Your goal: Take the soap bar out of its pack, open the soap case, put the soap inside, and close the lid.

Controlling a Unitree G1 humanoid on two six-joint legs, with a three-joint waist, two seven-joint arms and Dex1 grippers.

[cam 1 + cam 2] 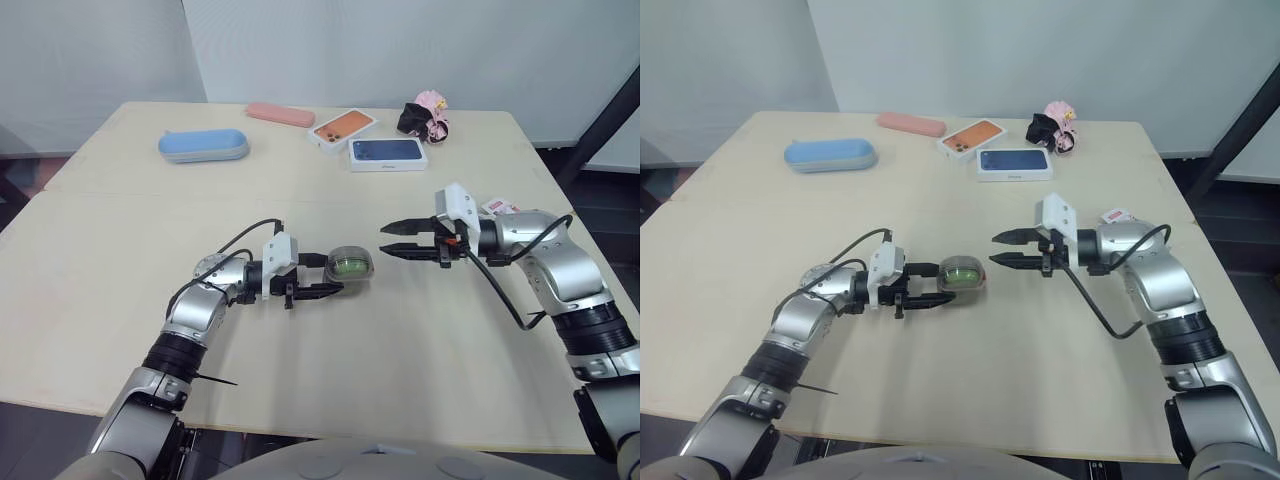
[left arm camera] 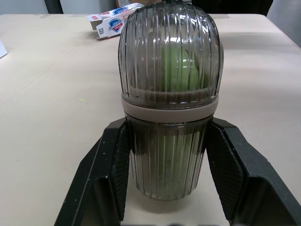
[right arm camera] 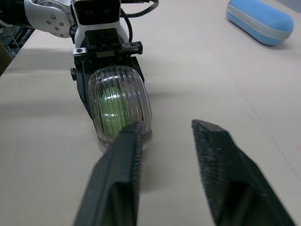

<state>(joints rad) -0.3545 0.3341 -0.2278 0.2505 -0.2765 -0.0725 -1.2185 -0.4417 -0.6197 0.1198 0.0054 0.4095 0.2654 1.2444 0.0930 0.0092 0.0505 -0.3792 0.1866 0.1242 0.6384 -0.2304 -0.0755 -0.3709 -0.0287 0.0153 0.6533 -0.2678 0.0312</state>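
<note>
Soap case (image 1: 350, 265): a ribbed, see-through grey plastic shell in two halves that meet at a pale band, held upright near the middle of the tabletop (image 1: 400, 350), somewhat toward the near edge. Whether it rests on the surface or hangs just above it cannot be told. The green soap (image 2: 178, 70) shows through the wall, inside the case, and the two halves look seated with no gap at the band. The left claw (image 1: 330, 276) is clamped on the half below the band, one finger on each flank, with the domed half pointing up. The right claw stands near the dome with its fingers spread and nothing between them, apart from the case. Handling judgement: the shell is probably light, stiff and thin, so excess squeeze could flex or crack it. The ribs should give the pads some bite, yet the rounded dome is likely to slip out of a pinch. The better hold is across the straight flanks, close to the band. A hard bump may pop the halves apart and let the soap slide out. The empty-looking soap pack (image 1: 497, 207) lies by the right edge, behind the right arm. A blue pouch (image 1: 203, 146), a pink pouch (image 1: 280, 115), an orange box (image 1: 343, 128), a blue box (image 1: 388, 153) and a black and pink bundle (image 1: 427, 117) lie toward the far edge, well apart from both claws. Nothing stands between the right claw and the case.
</note>
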